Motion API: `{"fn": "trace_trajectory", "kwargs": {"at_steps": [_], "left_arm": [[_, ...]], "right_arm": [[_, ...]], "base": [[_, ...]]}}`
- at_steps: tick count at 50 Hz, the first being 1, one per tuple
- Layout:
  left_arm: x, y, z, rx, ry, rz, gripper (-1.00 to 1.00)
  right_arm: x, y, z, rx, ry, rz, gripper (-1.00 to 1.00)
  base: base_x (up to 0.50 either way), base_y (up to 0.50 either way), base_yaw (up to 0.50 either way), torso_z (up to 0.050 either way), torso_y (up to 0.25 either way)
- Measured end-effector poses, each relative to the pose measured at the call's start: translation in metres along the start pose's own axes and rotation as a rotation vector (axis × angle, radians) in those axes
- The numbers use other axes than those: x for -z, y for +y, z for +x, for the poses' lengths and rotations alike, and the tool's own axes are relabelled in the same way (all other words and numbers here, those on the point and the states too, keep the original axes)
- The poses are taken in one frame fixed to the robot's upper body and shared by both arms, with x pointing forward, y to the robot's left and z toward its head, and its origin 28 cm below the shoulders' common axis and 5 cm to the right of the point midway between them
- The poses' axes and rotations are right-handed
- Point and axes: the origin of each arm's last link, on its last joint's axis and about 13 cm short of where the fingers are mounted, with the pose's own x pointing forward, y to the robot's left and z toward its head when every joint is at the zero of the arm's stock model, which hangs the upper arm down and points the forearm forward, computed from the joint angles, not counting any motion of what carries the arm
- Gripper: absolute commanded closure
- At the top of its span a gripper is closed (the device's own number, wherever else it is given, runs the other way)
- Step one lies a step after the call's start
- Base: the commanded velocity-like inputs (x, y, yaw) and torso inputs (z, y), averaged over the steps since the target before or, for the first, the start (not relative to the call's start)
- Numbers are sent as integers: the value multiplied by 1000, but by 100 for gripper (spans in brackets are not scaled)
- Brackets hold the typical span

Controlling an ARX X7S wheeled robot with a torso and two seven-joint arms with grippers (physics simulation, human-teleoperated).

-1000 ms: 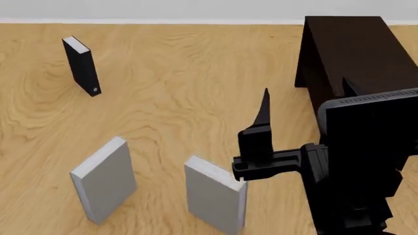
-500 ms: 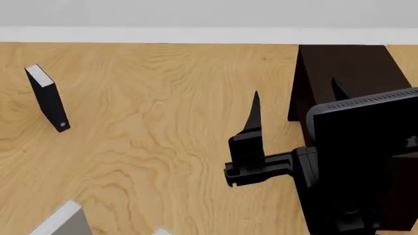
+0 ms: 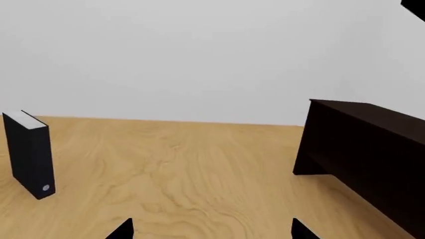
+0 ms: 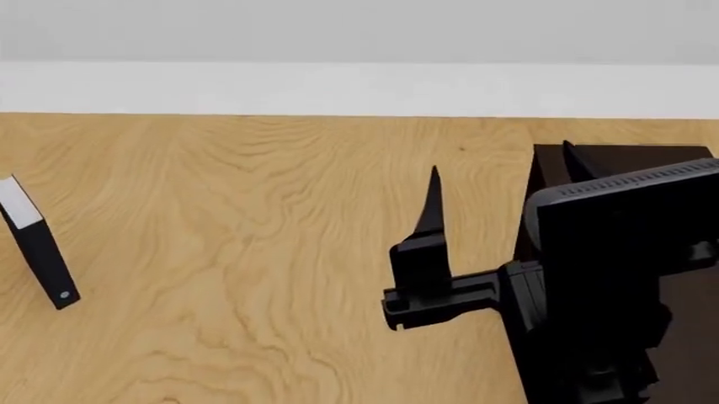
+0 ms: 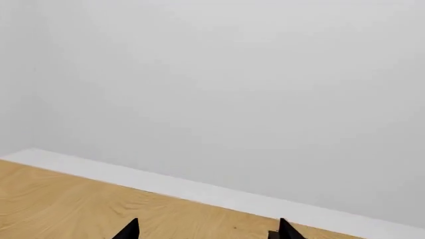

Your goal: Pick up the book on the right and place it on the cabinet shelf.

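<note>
Wooden floor (image 4: 225, 252) shows only the black book (image 4: 39, 244) and cabinet (image 3: 371, 154), so we should tilt down to find the grey book, both grippers spread wide and empty.

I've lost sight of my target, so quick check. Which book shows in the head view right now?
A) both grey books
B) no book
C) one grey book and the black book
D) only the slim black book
D: only the black book stands upright at the left edge on the wooden floor; no grey book is in frame.
</note>
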Motion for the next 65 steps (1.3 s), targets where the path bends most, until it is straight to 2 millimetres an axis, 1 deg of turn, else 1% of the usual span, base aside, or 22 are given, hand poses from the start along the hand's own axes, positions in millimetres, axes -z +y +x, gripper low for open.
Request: {"fn": "trace_trajectory", "kwargs": {"at_steps": [25,36,44,56,65], "left_arm": [[0,0,0,-2,4,3,-100],[0,0,0,-4,6,-2,-100],[0,0,0,-3,10,-7,-100],[-1,0,0,2,15,-15,-100],[-2,0,0,6,17,-20,-100]], "right_arm": [[3,2,-2,-34,18,-1,-100],[2,3,-8,-74,25,-13,-100],[4,1,-21,-120,49,-14,-100],[7,-1,-47,-226,94,-21,-100],[7,-4,-66,-306,90,-83,-100]], "base": [[13,0,0,0,0],[0,0,0,0,0],[0,0,0,0,0],[0,0,0,0,0],[0,0,0,0,0]]}}
